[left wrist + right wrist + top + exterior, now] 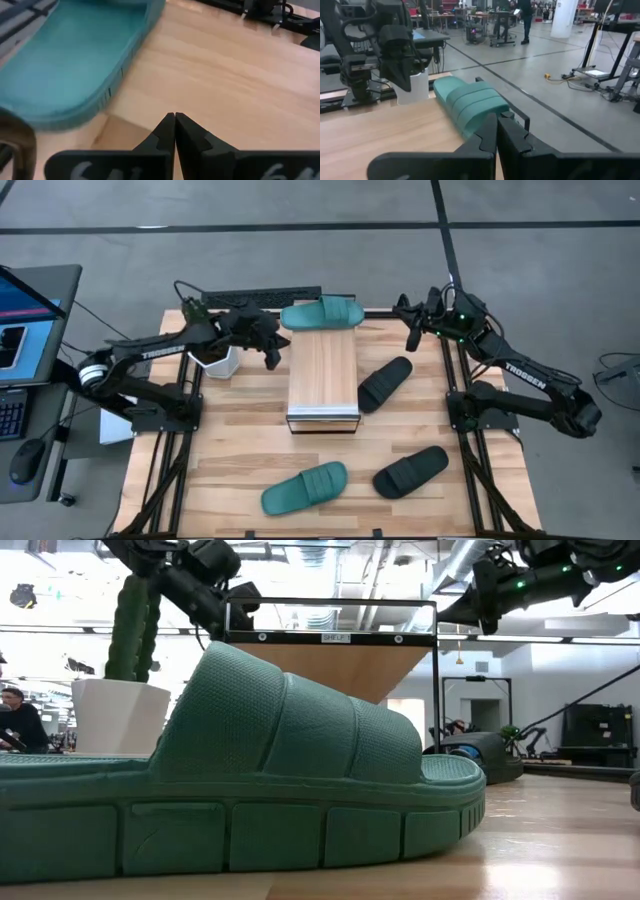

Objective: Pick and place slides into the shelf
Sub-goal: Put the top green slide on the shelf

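The shelf (322, 385) stands at the table's middle, its silvery front edge (323, 420) toward the near side. One teal slide (322, 313) lies sole down across the shelf's far end; it also shows in the left wrist view (65, 60) and the right wrist view (470, 102). A second teal slide (305, 488) and a black slide (410, 471) lie on the table near its front edge. Another black slide (385, 383) lies right of the shelf. My left gripper (272, 358) is shut and empty beside the shelf's left edge. My right gripper (412, 338) is shut and empty at the far right.
A white pot (218, 360) with a green cactus-like plant (135, 625) stands left of the shelf, under my left arm. A dark keyboard (262, 298) lies at the table's far edge. A laptop (25, 320) stands beyond the left edge. People show far off in the room.
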Controlling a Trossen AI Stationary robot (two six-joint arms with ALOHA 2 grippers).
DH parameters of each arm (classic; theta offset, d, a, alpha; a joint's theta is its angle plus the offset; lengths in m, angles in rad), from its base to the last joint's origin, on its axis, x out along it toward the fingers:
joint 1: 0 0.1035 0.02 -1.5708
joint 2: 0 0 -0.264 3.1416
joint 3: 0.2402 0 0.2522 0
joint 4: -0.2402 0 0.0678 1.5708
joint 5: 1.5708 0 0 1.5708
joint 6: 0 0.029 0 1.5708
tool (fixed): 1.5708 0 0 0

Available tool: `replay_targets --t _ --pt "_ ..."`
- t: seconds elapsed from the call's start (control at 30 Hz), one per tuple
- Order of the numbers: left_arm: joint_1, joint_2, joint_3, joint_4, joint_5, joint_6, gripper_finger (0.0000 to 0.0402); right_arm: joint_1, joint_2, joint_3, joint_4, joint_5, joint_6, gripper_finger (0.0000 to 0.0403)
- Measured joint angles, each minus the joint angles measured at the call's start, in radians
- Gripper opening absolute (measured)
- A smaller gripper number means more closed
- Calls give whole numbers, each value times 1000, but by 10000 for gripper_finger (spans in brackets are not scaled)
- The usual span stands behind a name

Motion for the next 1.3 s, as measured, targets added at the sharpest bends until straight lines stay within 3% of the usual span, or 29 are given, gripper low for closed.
replay_targets --t 0.8,1.07,1.3 --pt "50 16 0 88 -219 158 0 9 0 0 -15 0 1 0" --pt "51 13 0 62 -160 148 0 9 0 0 -15 0 2 0" --pt "44 13 0 -6 -167 148 0 9 1 0 -23 0 2 0"
